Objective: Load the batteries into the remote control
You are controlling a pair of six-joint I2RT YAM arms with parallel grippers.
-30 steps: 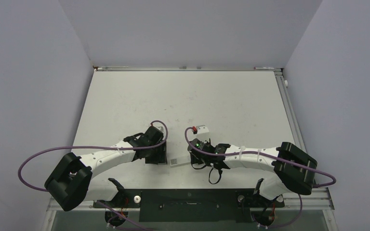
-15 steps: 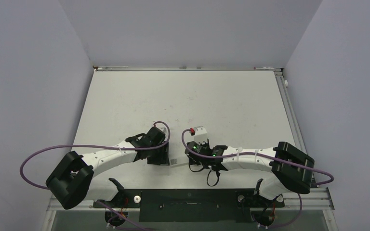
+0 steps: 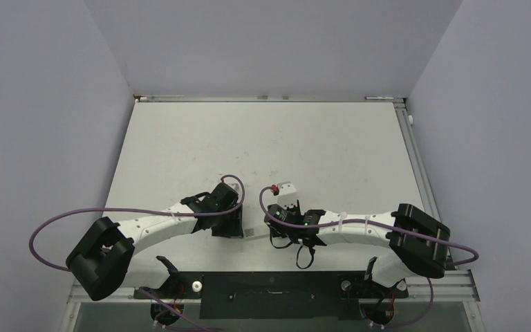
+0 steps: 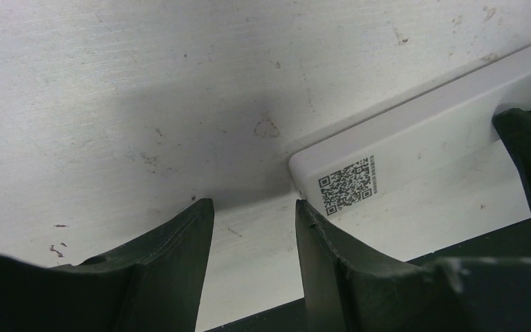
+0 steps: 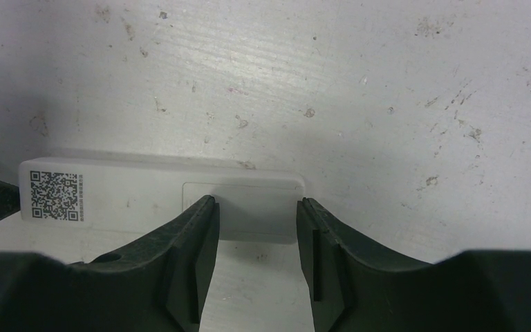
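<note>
**Arms close on a remote.** Both pairs of jaws stand parted and empty. The right gripper (image 5: pixel 256 204) hovers low, its dark fingers (image 5: pixel 192 256) framing one end of the remote control (image 5: pixel 131 197). There the outline of a battery cover (image 5: pixel 243 195) shows on the upturned back. Whether the pads touch the plastic cannot be told. The left gripper (image 4: pixel 252 207) is at the opposite end with its gap over bare table (image 4: pixel 145 83), one fingertip just beside the corner that carries a QR sticker (image 4: pixel 348 185). Seen from overhead, the remote lies flat near the table's front edge, between the two wrists and roughly in line with them. The batteries appear in no view.

The white bar looks light, rigid and smooth, so it is likely to skate across the scuffed tabletop if pushed from one end only. A hold across its long sides, clear of the cover, would probably leave the lid free to slide off while the other arm braces the far end. The thin cover is the part most likely to suffer from a hard pinch.
</note>
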